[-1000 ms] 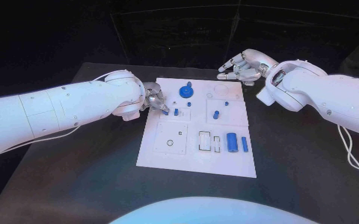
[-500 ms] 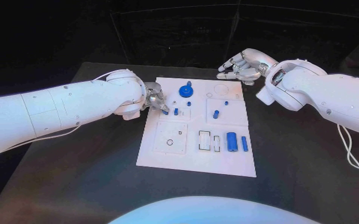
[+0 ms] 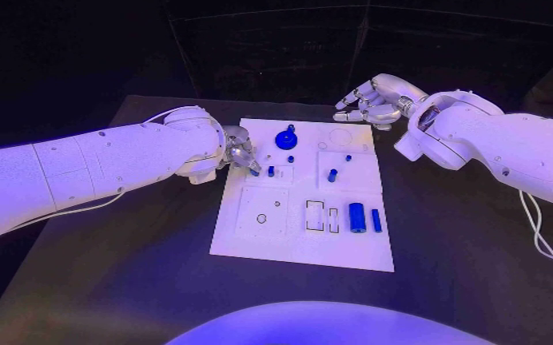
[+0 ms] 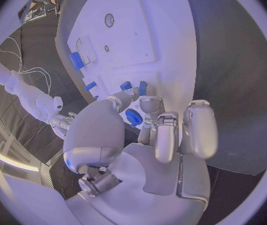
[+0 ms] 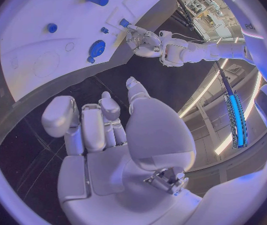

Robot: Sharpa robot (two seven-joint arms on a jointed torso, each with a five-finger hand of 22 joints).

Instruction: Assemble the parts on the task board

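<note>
Table: black surface [image 3: 138, 281] against dark walls.
Task board [image 3: 302, 245]: white, mid-table, carrying blue parts [image 3: 359, 218].
Left hand [image 3: 239, 153]: fingertips pinching a small blue part at the board's edge.
Right hand [image 3: 371, 105]: beyond the board's far corner, fingers curled, holding nothing.

1 white task board [image 3: 302, 237], 2 silver hands: left [image 3: 240, 153], right [image 3: 371, 105], approx 8 small blue parts [image 3: 357, 218] on board, 1 black table [image 3: 115, 281]

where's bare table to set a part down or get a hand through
Bare black table lies on the near side of the task board, and also beside its right edge, below the right arm. It is crowded at the board's far left corner, where the left hand works over small blue parts, and near the right hand at the far right corner.
</note>
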